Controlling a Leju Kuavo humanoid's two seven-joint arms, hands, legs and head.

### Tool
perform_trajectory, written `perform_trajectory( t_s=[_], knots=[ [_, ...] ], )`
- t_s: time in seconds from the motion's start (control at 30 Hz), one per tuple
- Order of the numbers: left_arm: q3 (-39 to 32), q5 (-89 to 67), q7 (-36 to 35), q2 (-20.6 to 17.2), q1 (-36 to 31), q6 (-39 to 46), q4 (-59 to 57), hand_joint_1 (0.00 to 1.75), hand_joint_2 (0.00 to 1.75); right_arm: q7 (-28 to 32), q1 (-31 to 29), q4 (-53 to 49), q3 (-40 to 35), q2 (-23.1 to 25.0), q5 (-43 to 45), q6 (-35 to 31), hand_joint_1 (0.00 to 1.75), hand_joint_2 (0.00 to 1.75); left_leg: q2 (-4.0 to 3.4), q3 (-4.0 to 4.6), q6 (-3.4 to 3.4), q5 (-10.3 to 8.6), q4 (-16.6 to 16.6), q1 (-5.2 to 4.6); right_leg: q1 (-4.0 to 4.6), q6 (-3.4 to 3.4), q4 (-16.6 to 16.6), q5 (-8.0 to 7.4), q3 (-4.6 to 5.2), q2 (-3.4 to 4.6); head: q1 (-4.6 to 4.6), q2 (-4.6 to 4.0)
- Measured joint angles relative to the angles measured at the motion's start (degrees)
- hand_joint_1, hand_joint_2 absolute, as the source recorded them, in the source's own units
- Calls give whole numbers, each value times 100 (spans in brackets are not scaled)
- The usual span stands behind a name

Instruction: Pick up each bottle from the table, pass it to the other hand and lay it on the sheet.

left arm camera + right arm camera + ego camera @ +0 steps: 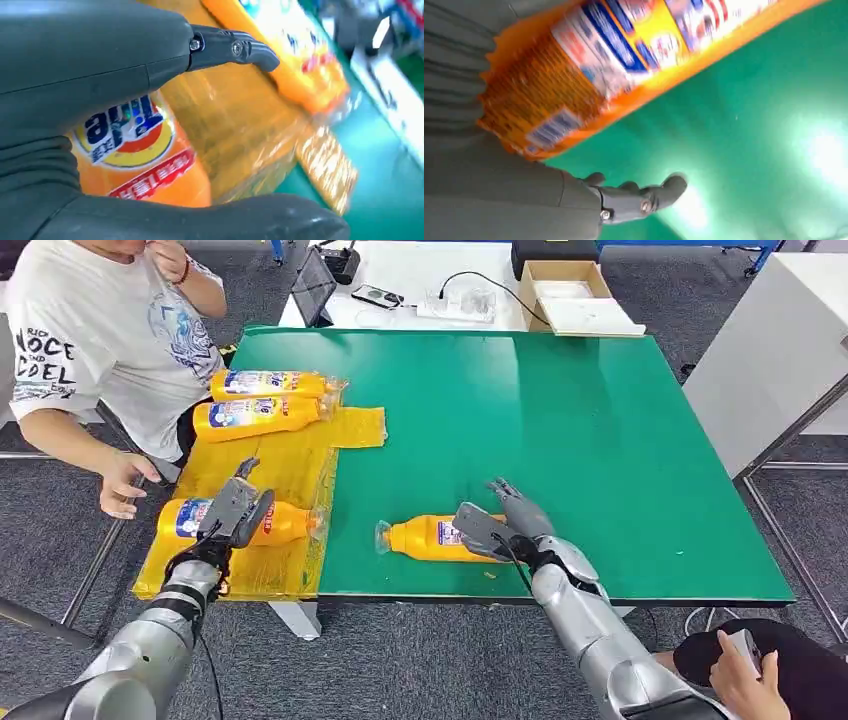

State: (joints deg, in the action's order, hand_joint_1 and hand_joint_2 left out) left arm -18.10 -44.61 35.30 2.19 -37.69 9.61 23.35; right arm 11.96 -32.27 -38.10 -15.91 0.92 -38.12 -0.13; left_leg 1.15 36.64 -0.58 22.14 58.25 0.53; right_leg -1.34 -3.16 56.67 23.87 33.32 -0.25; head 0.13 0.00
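Head view was taken as the main reference. A green table point(600, 440) filled the middle of the frame, with a yellow sheet point(290, 465) draped over its left edge. Two orange bottles point(265, 400) were seen lying side by side at the upper left of the sheet. A third bottle point(250, 522) was laid lower left on the sheet, under the left hand point(238, 512). A fourth bottle point(435, 538) was lying on bare green at lower centre, cap toward the sheet, with the right hand point(500, 525) at its base end.

Left hand: fingers were seen spread around the third bottle's body; it was not being gripped. Right hand: the palm was against the fourth bottle's base and the fingers point(644, 195) were stretched apart over the green; no closed grip was seen, so it was judged empty-handed.

Judgement: the fourth bottle should be wrapped squarely around its label before being lifted, since the wrapper looked slippery.

A person's hand point(125, 483) was seen at the left edge, near the sheet.
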Motion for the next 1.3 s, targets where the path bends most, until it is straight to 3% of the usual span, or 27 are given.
perform_trajectory(
  t_s=[0.17, 0.3, 0.63, 1.3],
  knots=[
    [107, 406, 360, 273, 220, 1108, 203, 0, 0, 329, -113, 124, -220, -155, 142, 281, 0, 175, -5, 6, -1, 1, 2, 0, 0, -1, -1, 0, 9, 4, 0, 0],
    [310, 561, 456, 408, 304, 1481, 312, 0, 0, 537, -150, 124, -393, -242, 264, 445, 0, 175, -4, 13, -1, 1, 2, 1, 1, 0, -1, 0, 18, 4, 0, 0],
    [740, 834, 481, 603, 398, 1680, 485, 0, 0, 876, -144, 61, -749, -393, 378, 493, 0, 175, -12, 23, -1, 1, 2, 1, 1, -1, -1, -2, 27, 8, -2, 0],
    [1338, 1530, 485, 697, 514, 2043, 837, 0, 0, 791, -346, -88, -1445, -960, 483, 1250, 0, 175, -7, 43, -2, 2, 4, 0, -1, -3, -1, -3, 42, 9, -4, 0]
  ],
)
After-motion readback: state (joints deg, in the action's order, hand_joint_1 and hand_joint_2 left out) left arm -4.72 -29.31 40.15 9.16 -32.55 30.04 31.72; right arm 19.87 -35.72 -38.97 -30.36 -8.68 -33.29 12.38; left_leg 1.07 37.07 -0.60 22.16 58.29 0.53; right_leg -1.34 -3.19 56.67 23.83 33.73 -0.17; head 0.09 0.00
